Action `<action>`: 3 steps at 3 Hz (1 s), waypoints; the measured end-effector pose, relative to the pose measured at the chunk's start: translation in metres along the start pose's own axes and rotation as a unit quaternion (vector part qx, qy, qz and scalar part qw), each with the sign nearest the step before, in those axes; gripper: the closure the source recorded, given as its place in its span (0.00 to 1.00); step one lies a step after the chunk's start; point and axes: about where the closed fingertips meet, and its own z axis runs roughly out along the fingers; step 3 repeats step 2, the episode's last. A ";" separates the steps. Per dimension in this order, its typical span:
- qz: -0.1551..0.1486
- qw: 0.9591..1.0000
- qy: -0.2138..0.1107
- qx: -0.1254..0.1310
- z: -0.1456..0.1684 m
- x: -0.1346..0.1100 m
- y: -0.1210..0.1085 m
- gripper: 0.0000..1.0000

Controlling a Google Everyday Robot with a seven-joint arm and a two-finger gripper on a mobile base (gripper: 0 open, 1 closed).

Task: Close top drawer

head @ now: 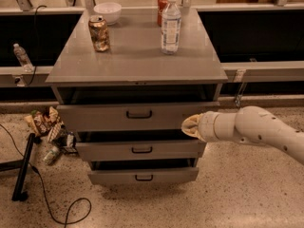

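The top drawer (109, 116) is a wide grey drawer with a black bar handle (139, 114). It stands pulled out a little from the grey cabinet (137, 56), with a dark gap above its front. My gripper (189, 125) is at the right end of the drawer front, its yellowish tip against or just in front of the panel. The white arm (256, 129) comes in from the right.
Two shorter drawers (141, 149) (142, 176) below also stand out a little. On the cabinet top are a can (99, 33), a water bottle (170, 23), a red can (162, 8) and a white bowl (107, 11). Trash (47, 127), a black stand (23, 167) and cable lie on the floor at left.
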 end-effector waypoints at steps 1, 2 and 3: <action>0.069 0.997 -0.037 -0.026 -0.060 -0.025 -0.001 0.98; 0.063 0.997 -0.039 -0.035 -0.054 -0.027 0.005 0.76; 0.063 0.997 -0.039 -0.035 -0.054 -0.027 0.005 0.76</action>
